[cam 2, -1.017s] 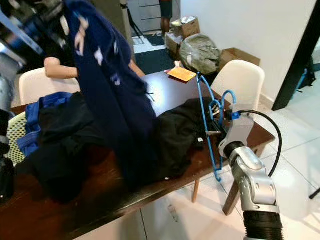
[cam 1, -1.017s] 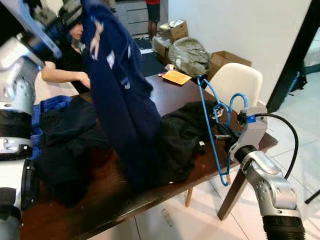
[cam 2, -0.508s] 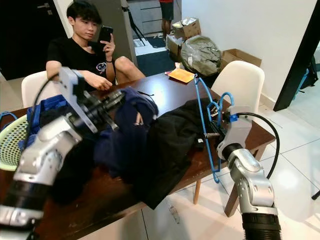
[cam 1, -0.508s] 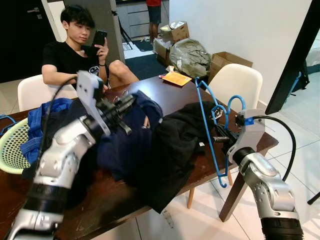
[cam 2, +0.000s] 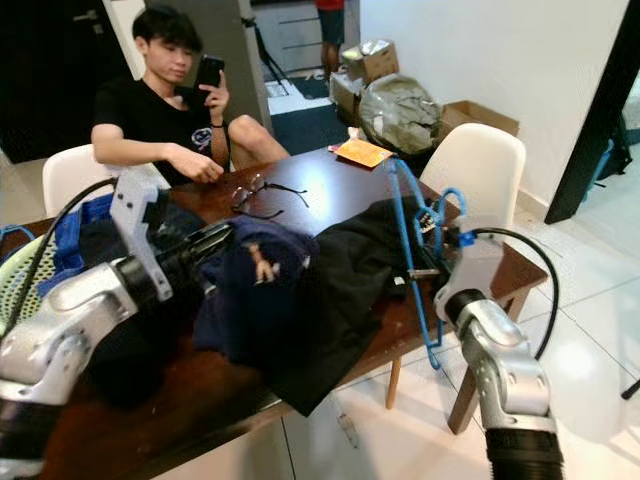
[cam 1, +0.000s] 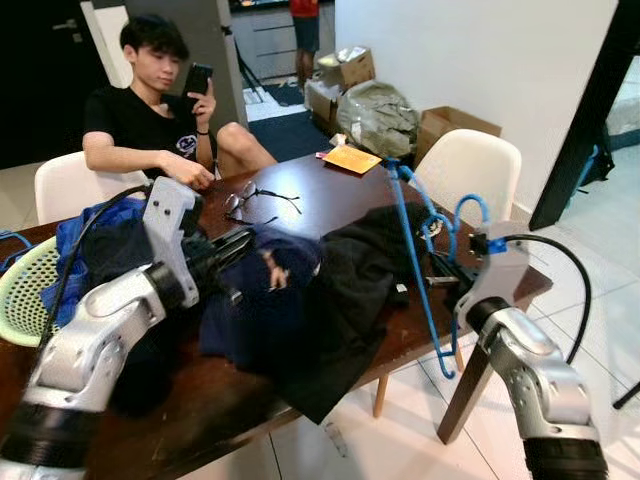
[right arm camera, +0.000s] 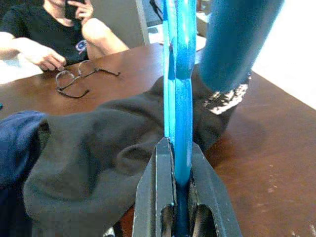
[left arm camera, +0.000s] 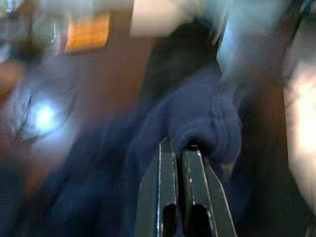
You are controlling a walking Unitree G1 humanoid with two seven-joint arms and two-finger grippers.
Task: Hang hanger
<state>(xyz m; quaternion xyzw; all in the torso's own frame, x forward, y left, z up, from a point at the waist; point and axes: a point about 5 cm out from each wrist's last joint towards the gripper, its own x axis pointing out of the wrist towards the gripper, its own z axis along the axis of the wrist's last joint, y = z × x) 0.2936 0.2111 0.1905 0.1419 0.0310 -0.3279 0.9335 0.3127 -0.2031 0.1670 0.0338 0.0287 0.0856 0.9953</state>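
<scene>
Blue hanger (cam 1: 415, 262) stands upright at the table's (cam 1: 330, 185) right edge, clamped in the right gripper (cam 1: 447, 283), hook up beside the white chair (cam 1: 475, 165). Left gripper (cam 1: 237, 247) is low over the clothes pile, fingers pinched on the navy garment (cam 1: 265, 300), which lies slumped on the table against the black garment (cam 1: 350, 275). Glasses (cam 1: 255, 203) and an orange packet (cam 1: 350, 157) lie farther back on the wood. A green basket (cam 1: 20, 290) sits at the left end. A person in black (cam 1: 150, 115) sits behind the table holding a phone (cam 1: 197, 77).

Right eye: same layout; hanger (cam 2: 412, 255) held just off the table corner, in front of the black garment's edge.

Left wrist: blurred. Fingers (left arm camera: 163, 197) clenched on a fold of navy garment (left arm camera: 197, 118).

Right wrist: fingers (right arm camera: 160, 190) clenched on the hanger's (right arm camera: 180, 98) blue bar, black garment (right arm camera: 113, 148) on the table behind, glasses (right arm camera: 74, 81) beyond.
</scene>
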